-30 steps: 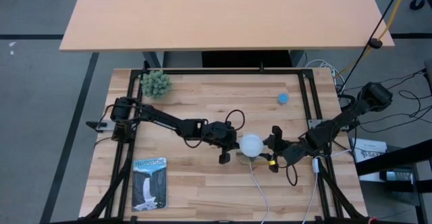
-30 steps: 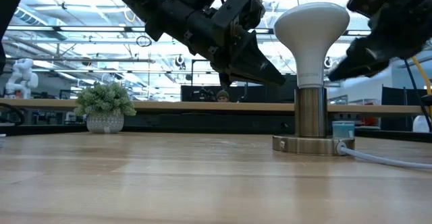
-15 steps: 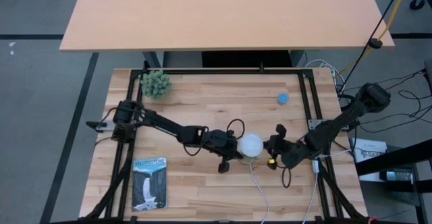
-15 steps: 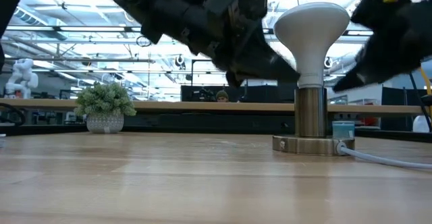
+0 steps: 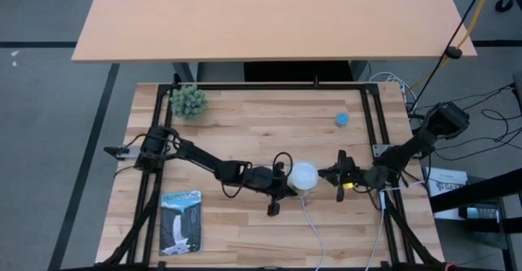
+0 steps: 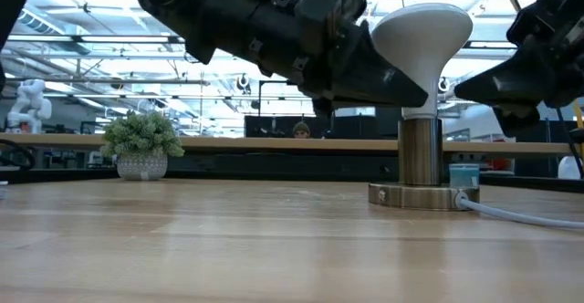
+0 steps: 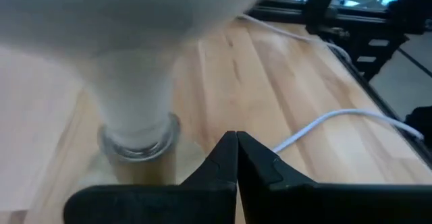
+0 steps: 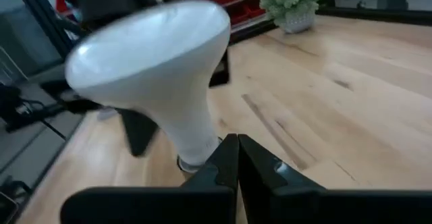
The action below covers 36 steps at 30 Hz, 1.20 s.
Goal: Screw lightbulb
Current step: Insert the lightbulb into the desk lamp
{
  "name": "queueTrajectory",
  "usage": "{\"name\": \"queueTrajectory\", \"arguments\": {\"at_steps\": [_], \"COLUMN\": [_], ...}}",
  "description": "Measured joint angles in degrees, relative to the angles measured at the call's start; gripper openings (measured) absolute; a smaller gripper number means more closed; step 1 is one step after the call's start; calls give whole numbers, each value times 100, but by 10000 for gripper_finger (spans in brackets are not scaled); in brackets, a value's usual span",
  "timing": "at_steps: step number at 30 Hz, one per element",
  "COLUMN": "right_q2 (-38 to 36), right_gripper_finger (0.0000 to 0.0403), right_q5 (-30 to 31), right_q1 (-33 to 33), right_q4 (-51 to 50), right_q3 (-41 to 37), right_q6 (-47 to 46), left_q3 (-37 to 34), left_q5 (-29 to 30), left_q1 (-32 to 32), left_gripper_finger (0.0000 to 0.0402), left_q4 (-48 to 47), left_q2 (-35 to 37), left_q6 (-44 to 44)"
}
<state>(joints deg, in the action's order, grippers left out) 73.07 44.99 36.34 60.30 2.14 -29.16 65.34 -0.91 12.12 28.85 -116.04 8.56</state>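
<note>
lightbulb (image 5: 304, 175) sitting upright in socket (image 6: 422, 161), mid-table. left gripper (image 5: 283, 186) and right gripper (image 5: 329, 175) flank it, both pinched together on nothing. my worry: closed tips nudge bulb, cross-thread it.

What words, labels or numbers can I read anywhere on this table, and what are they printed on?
Booklet with a waterfall picture, near the table's front left corner: a line of print across its top, too small to read.
White box beside the table's right edge: dark print, too small to read.
Lightbulb: no marking visible.
</note>
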Motion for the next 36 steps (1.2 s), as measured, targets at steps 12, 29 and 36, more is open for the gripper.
{"name": "queueTrajectory", "arguments": {"at_steps": [12,29,36], "right_q2": [206,1428,1469], "right_gripper_finger": [0,0,0], "right_q5": [-193,-857,-1012], "right_q1": [-632,-1167,-1109], "right_q4": [-1395,-1196,-1220], "right_q3": [774,1562,1560], "right_q6": [483,753,451], "left_q3": [0,0,0], "left_q5": [4,-87,-107], "left_q1": [-218,-243,-349], "left_gripper_finger": [0,0,0], "left_q4": [185,180,-149], "left_q2": [-5,-5,-3], "left_q6": [32,-7,-4]}}
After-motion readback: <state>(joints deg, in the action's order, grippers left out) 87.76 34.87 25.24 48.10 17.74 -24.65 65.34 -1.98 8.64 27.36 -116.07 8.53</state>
